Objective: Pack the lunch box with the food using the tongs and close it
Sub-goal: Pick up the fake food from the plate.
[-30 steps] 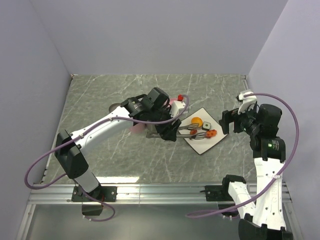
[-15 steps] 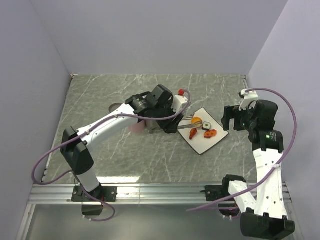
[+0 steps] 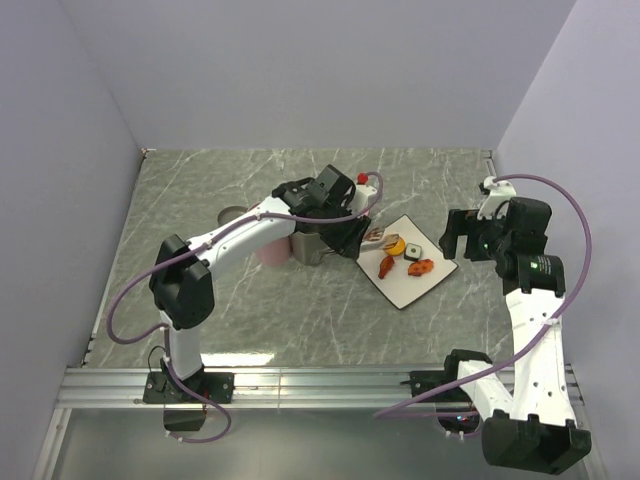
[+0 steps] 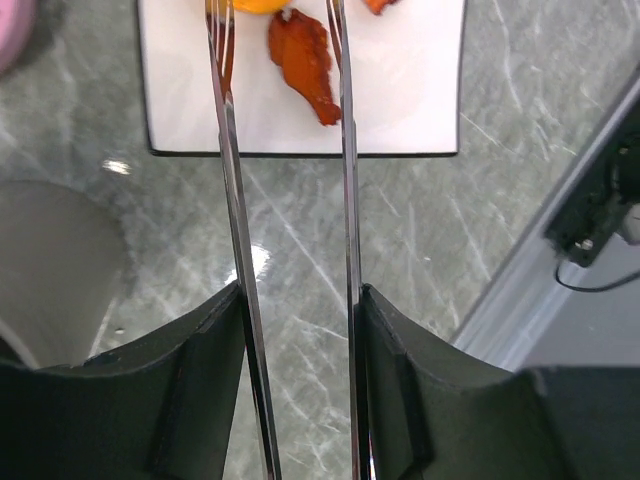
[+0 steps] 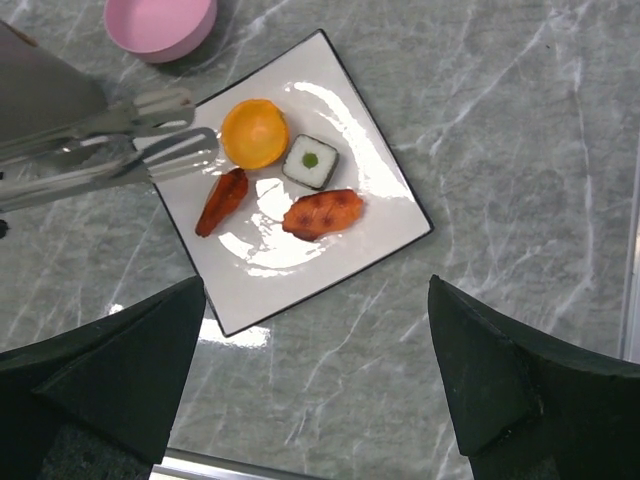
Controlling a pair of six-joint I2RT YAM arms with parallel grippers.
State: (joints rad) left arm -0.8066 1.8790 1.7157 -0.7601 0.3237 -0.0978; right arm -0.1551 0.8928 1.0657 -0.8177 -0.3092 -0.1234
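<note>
Grey marble counter (image 4: 450, 230): left pincer (image 4: 295, 300) grips slim silver tongs (image 4: 345, 200); reddish-brown lump (image 4: 303, 65) ahead may squirt out. Right pincer (image 5: 312, 300) wide.

No text, label or number can be read in any view. Any marks on the arms (image 3: 240, 238) are too small to tell.

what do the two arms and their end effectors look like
The left arm and right arm have white links with black joints. A purple cable loops along each. The left end effector and right end effector have black wedge-shaped fingers. A small green light glows on the right arm.
</note>
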